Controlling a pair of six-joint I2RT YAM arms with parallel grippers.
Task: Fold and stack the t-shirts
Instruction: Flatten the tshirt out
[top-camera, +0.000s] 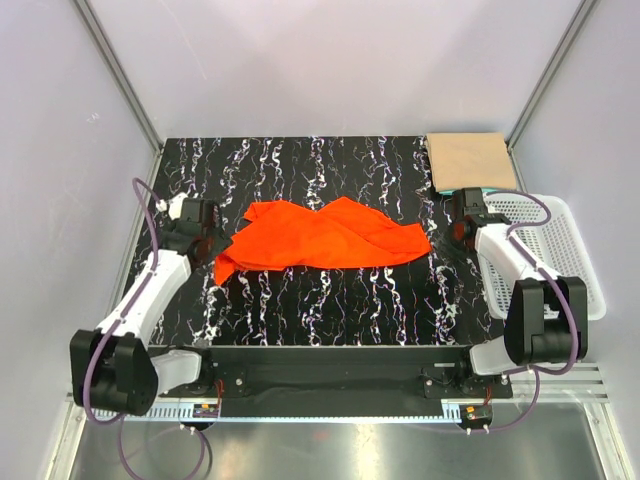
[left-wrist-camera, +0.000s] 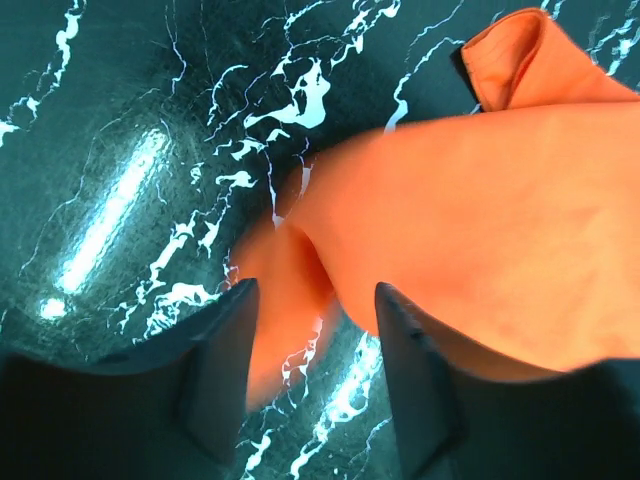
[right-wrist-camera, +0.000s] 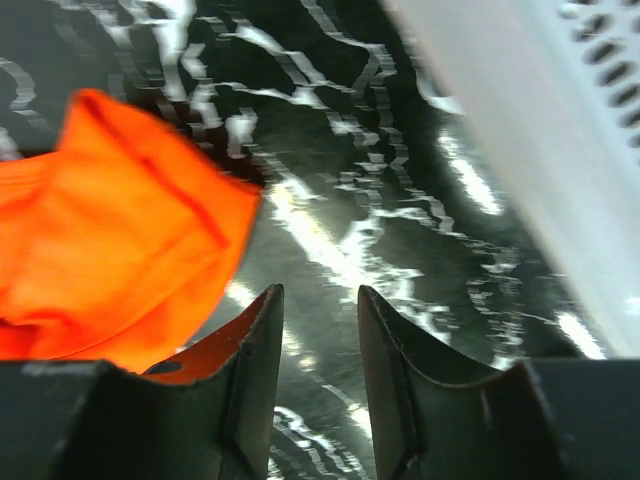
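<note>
ok so the orange tee (top-camera: 322, 238) is lying crumpled mid table (top-camera: 350, 300), long axis running L-R, basically straight across between the two arms. the left claw (left-wrist-camera: 315, 295) is right at its left end, fingers apart w/ a bit of orange cloth sitting between them, doesn't look pinched tho. the right claw (right-wrist-camera: 315, 300) is just off the right end: the tee's corner sits beside one finger, not in the gap. gap's narrow-ish and only table shows thru it.

so each arm has its own end, left one's closer imo. the folded tan tee (top-camera: 465, 160) is at the far right corner w/ a sliver of the teal one (top-camera: 470, 190) under it, white basket (top-camera: 575, 260) next to that. guessing next grab = both ends, and the right arm prob needs to shift toward the cloth first.
</note>
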